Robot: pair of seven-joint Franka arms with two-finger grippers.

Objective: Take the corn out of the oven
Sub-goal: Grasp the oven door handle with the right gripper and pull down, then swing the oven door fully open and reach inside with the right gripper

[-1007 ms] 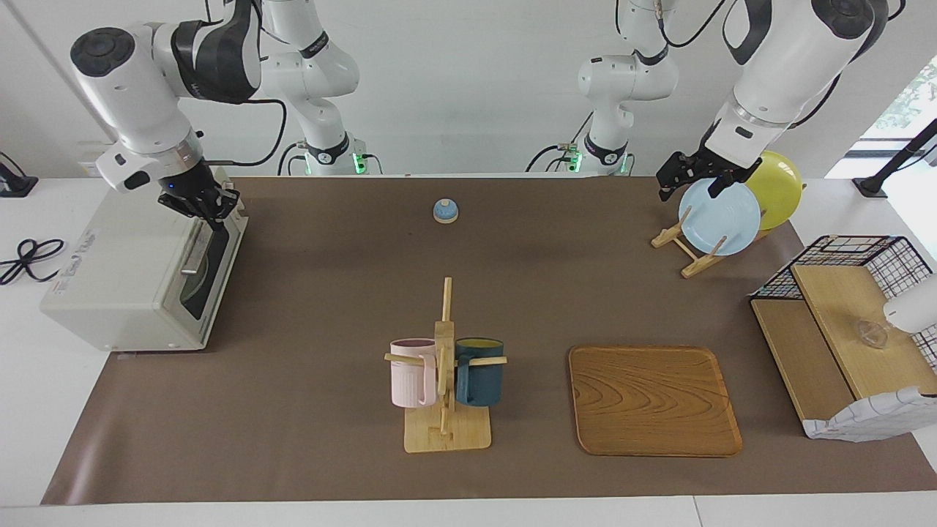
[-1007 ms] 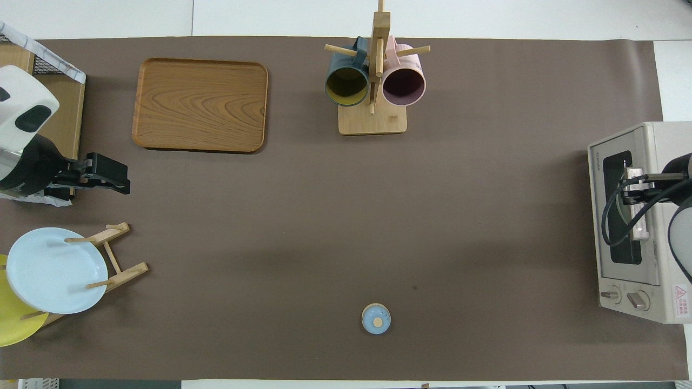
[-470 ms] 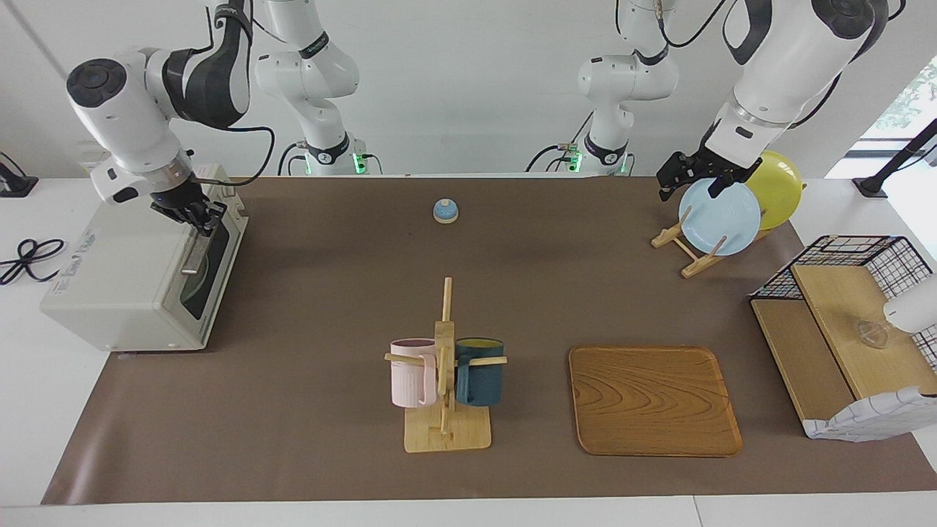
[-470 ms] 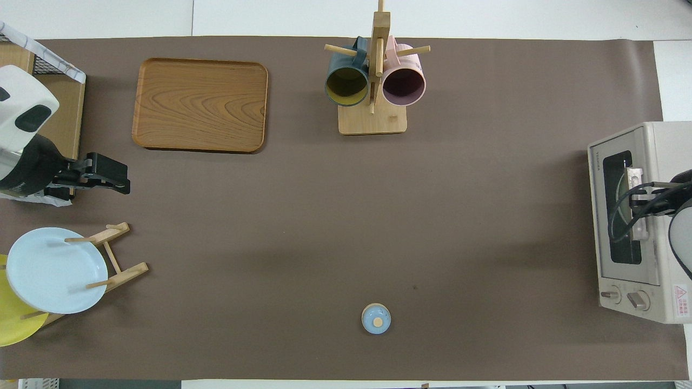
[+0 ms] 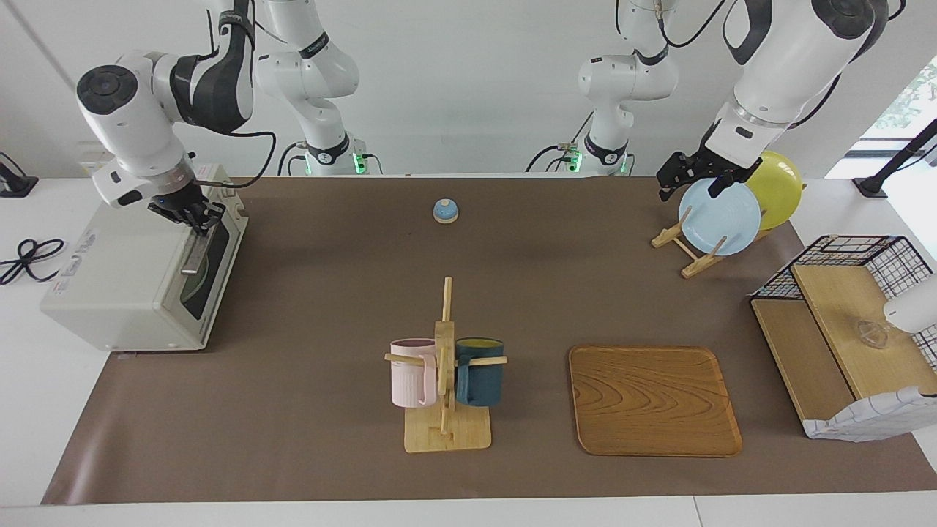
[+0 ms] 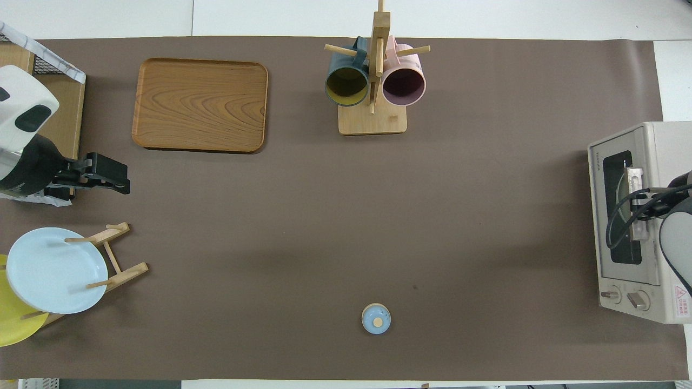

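Observation:
The off-white oven stands at the right arm's end of the table with its dark glass door closed. No corn shows; it is hidden. My right gripper is shut and sits at the top edge of the door, right by the metal bar handle. I cannot tell whether it touches the bar. My left gripper hangs open and holds nothing, above the plate rack, and waits.
A rack holds a light blue plate and a yellow plate. A wooden tray, a mug tree with a pink and a dark blue mug, a small blue knob and a wire-and-wood shelf are on the brown mat.
My right gripper has come down a little and moved along the oven door toward the knobs, ending at the handle. It stayed shut. The left arm has not moved.

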